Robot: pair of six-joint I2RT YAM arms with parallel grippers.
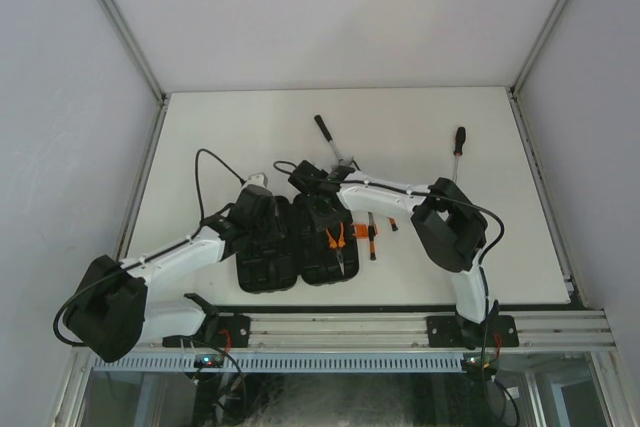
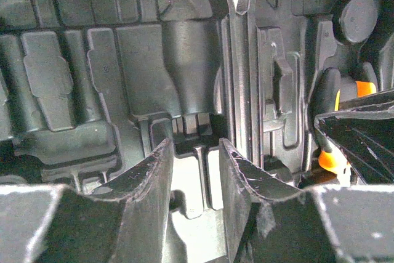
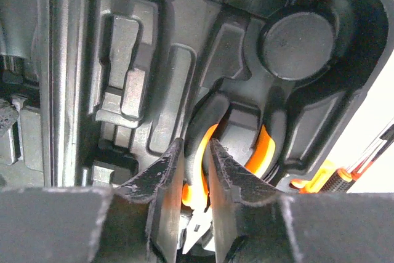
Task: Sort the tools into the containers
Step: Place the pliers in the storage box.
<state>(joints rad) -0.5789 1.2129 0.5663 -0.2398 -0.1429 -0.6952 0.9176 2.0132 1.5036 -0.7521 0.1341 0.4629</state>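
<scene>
From above, one tool case (image 1: 265, 265) lies open on the bench (image 1: 200, 147), its two halves side by side, left and right. One pair of orange-handled pliers (image 1: 338, 239) sits in the right half, long axis near to far. Three kinds of tool lie outside the case. One hammer (image 1: 333, 142) lies aslant just beyond its far edge. One long screwdriver (image 1: 458, 147) lies well off to the far right, running near to far. Two slim screwdrivers (image 1: 372, 237) can be counted just right of the case — more may hide under the right arm (image 1: 400, 195). The left arm (image 1: 180, 252) hangs over the left half and the right arm over the right half, so the right one is nearer every loose tool.

In the left wrist view, the left fingers (image 2: 154, 180) stand partway spread with nothing between them. Only empty moulded slots of the left half lie below.

In the right wrist view, the right fingers (image 3: 163, 195) stand close together astride one orange handle of the pliers, which curves on ahead of them in its recess. By the look it is a pinch, though the contact itself is hidden. The other handle lies free to their right, so I judge any lift or nudge rests on that single handle.
</scene>
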